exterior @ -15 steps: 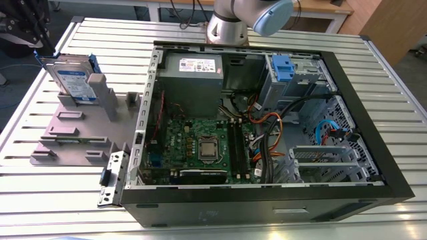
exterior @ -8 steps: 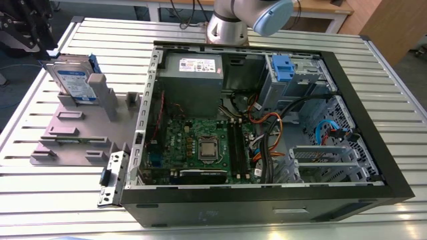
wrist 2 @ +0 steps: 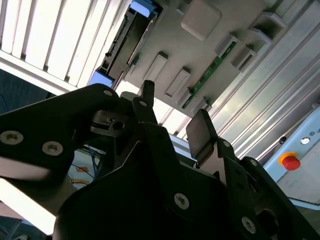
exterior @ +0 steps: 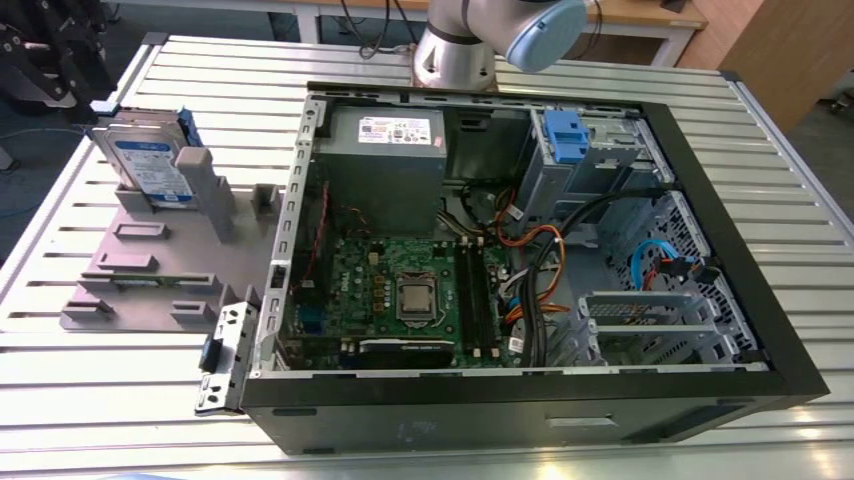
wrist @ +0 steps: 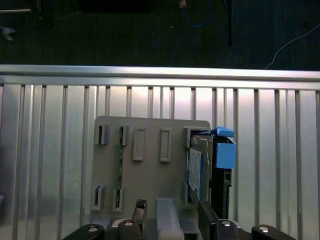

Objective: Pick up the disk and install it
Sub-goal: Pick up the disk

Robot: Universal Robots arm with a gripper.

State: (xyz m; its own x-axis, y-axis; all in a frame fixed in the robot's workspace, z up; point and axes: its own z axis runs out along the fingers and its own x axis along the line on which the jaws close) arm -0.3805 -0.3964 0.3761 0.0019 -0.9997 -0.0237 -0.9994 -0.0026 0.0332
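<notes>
Exterior view's left: disk (exterior: 144,160) standing on edge in grey slotted holder (exterior: 140,275), well apart from open PC case (exterior: 750,300) at right, blue bracket (exterior: 566,135) inside. First wrist view: gripper (wrist: 172,205) near holder, jaws spread wide, empty, off disk.

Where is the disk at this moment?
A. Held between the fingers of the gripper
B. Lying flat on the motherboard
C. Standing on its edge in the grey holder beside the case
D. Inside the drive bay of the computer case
C: the disk stands on edge in the grey holder, outside the computer case.
</notes>
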